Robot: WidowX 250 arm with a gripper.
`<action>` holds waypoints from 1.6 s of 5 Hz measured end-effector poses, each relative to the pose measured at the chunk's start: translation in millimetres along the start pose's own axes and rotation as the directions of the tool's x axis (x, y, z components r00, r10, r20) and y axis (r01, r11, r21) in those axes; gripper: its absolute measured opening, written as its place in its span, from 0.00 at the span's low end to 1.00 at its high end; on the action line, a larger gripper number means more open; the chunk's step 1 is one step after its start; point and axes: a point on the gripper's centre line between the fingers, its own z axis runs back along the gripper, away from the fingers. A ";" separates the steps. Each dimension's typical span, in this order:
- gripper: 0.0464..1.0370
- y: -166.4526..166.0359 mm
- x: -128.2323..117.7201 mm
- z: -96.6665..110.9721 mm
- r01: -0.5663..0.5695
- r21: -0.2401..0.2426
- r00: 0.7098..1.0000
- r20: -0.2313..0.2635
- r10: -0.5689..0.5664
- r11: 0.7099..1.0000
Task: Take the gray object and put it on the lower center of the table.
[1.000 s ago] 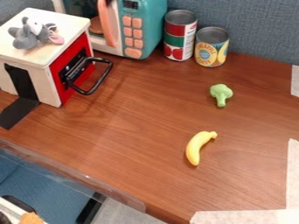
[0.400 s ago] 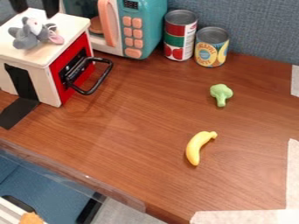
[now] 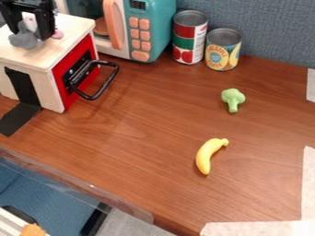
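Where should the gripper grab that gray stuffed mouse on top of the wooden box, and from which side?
From straight above, probably by the rounded gray body of the mouse: it sits on the flat top of the box, and that lump looks chunkier than the pink ear.

The black gripper (image 3: 28,34) straddles the gray plush mouse (image 3: 23,40) atop the toy oven (image 3: 69,28) — fingers apart, contact hard to judge. The toy banana (image 3: 207,156) and toy broccoli (image 3: 232,97) lie on the wooden table (image 3: 141,138).

Brown wood-grain table (image 3: 154,133) with a soft sheen

Bare metal lids top cans (image 3: 189,18), the gray toy (image 3: 25,39) plush
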 end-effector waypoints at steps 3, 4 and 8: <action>0.46 -35.8 4.8 2.2 0.044 0.040 0.999 0.015 -0.044 0.998; 0.42 -68.0 4.9 19.9 0.063 0.065 0.997 0.048 -0.066 0.996; 0.42 -173.2 -55.3 -20.5 0.128 -0.099 0.989 0.088 -0.119 0.987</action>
